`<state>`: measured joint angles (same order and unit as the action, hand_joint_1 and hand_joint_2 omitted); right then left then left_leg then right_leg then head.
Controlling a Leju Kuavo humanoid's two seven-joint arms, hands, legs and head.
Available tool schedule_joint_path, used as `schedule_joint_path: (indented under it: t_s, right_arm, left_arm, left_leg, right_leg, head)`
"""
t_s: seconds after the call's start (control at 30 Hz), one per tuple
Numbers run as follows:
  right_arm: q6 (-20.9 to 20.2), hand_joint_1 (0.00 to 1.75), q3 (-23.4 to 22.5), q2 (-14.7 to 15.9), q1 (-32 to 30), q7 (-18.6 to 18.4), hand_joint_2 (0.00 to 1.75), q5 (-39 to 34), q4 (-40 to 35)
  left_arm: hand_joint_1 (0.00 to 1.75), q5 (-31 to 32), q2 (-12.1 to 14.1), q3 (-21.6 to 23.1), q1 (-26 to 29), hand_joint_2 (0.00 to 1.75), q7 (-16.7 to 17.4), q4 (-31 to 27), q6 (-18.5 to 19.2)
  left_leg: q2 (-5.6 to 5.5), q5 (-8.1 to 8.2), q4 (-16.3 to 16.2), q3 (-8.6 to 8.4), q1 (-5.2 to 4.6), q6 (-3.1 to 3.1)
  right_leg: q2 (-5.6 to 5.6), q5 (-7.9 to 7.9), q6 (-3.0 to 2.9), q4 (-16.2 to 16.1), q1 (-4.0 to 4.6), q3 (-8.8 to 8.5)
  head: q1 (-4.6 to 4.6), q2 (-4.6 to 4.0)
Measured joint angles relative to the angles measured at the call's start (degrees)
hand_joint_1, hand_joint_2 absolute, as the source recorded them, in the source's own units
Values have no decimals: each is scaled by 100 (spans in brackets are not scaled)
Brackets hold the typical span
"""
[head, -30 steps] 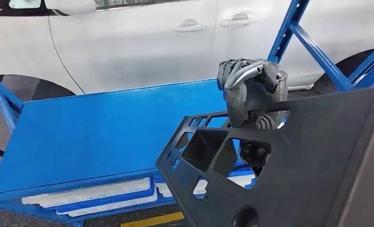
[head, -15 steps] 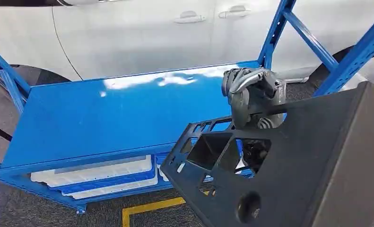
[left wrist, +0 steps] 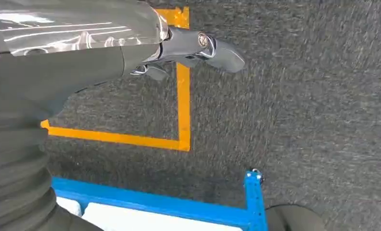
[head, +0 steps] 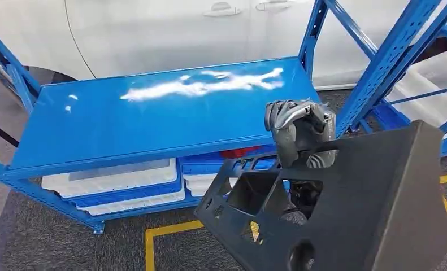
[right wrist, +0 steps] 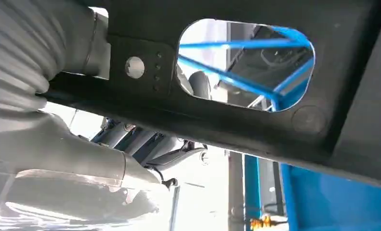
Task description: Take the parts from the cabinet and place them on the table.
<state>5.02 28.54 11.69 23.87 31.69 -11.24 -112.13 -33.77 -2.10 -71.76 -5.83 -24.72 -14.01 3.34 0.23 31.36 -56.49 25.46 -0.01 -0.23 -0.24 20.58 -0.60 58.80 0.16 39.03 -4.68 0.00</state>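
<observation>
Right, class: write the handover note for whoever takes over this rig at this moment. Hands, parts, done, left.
Right hand: grips the black plastic panel at its upper edge, carried in front of the blue shelf cabinet.
Left hand: hangs over the carpet beside the yellow floor line, holding nothing.
Done: panel picked up.
Left: set the panel down on the table and let go.

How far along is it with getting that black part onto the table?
Done: the black part is out of the cabinet and gripped by the right hand, seen in the head view. In hand: it is being carried in the air, in front of the blue cabinet. Left: setting it down on the table, which is not in view. The left hand hangs over the floor, holding nothing.
</observation>
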Motion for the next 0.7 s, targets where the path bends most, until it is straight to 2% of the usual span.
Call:
schedule_joint_path:
  t_s: [0.07,0.1,0.13,0.17,0.2,0.23,0.27,0.3,0.33,0.37,0.4,0.43,0.47,0.5,0.6,0.63,0.67,0.7]
  right_arm:
    - [-72,175,-4,7,-34,61,175,-6,0]
    - [-96,175,-4,9,-67,72,175,9,0]
    - [-109,175,-9,15,-108,79,175,35,2]
    - [-109,175,-17,20,-127,81,175,50,2]
    - [-109,175,-35,37,-143,83,175,53,4]
    - [-111,175,-59,46,-161,87,175,53,4]
    - [-129,175,-85,55,-185,94,175,44,4]
    - [-148,175,-107,87,-208,111,175,24,4]
    - [-166,175,-111,112,-230,125,175,11,7]
    - [-185,175,-116,131,-240,129,175,7,9]
    - [-192,175,-120,144,-242,133,175,4,7]
    - [-196,175,-131,155,-241,133,175,4,7]
    - [-207,175,-144,164,-234,133,175,4,7]
    - [-216,175,-146,164,-238,140,175,4,0]
    - [-214,175,-153,190,-253,142,175,0,0]
    - [-214,175,-153,192,-254,144,175,0,2]
    - [-214,175,-153,192,-248,142,175,0,2]
    - [-214,175,-153,192,-254,142,175,0,2]
  left_arm:
    - [0,0,4,0,-3,175,-22,0,6]
    - [0,0,4,0,-1,175,-28,0,4]
    - [0,-2,-4,-2,-3,175,-26,0,-9]
    - [0,-2,-4,-2,-7,175,-26,0,-20]
    - [0,0,-2,-2,-10,175,-15,0,-24]
    - [0,-2,-4,-2,-9,175,-6,0,-26]
    - [0,-2,-2,-2,-9,175,-4,0,-26]
    - [0,0,-4,-2,-9,175,11,0,-28]
    - [0,0,-4,-2,-7,175,18,0,-40]
    - [0,-2,-2,-2,-7,175,28,0,-50]
    - [0,-2,-4,-2,-7,175,31,0,-63]
    - [0,-2,-2,-2,-7,175,33,0,-63]
    - [0,-2,-2,0,-6,175,33,0,-66]
    - [0,0,-2,0,-13,175,33,0,-66]
    - [0,0,2,0,-2,175,35,0,-79]
    - [0,0,7,0,0,175,35,0,-79]
    - [0,0,4,0,9,175,35,0,-81]
    - [0,-2,0,0,15,175,37,0,-81]
  left_leg:
    - [-4,-81,-45,90,-39,54]
    - [0,-153,-10,120,-28,95]
    - [52,-260,36,165,28,133]
    - [51,-341,41,238,21,183]
    - [69,-416,36,324,19,217]
    - [71,-488,32,416,13,222]
    - [73,-560,25,512,10,218]
    - [76,-631,8,616,11,208]
    - [77,-709,-10,743,18,193]
    - [76,-768,-26,844,23,177]
    - [76,-826,-48,934,27,155]
    - [74,-869,-70,999,31,128]
    - [72,-904,-81,1053,19,93]
    - [72,-957,-97,1074,13,61]
    - [60,-1142,0,1095,46,-53]
    - [49,-1061,-24,1133,53,-83]
    - [28,-814,-171,1206,61,-98]
    - [26,-469,-541,1317,71,-108]
  right_leg:
    - [-12,-132,57,-63,-31,-6]
    - [-7,-193,95,-88,-25,-5]
    - [25,-125,125,-58,-42,33]
    - [31,225,164,115,-40,116]
    - [28,652,189,487,-59,211]
    - [26,987,218,915,-75,304]
    - [26,1194,246,1343,-88,378]
    - [26,1208,271,1669,-100,409]
    - [25,1019,294,1774,-120,330]
    - [25,798,305,1630,-141,144]
    - [25,617,307,1258,-158,-169]
    - [28,580,298,760,-164,-550]
    - [38,765,273,215,-151,-955]
    - [49,904,217,-204,-116,-1154]
    - [44,798,97,-231,-63,-1070]
    - [6,714,14,-289,-136,-1048]
    - [4,654,-36,-291,-119,-987]
    - [-4,608,-70,-286,-108,-918]
  head:
    - [-2,0]
    - [2,0]
    - [0,0]
    - [2,0]
    - [2,0]
    - [2,0]
    - [2,0]
    - [2,0]
    - [2,0]
    - [2,0]
    - [2,0]
    - [0,0]
    - [2,0]
    - [-2,0]
    - [2,0]
    - [2,0]
    - [0,0]
    - [0,0]
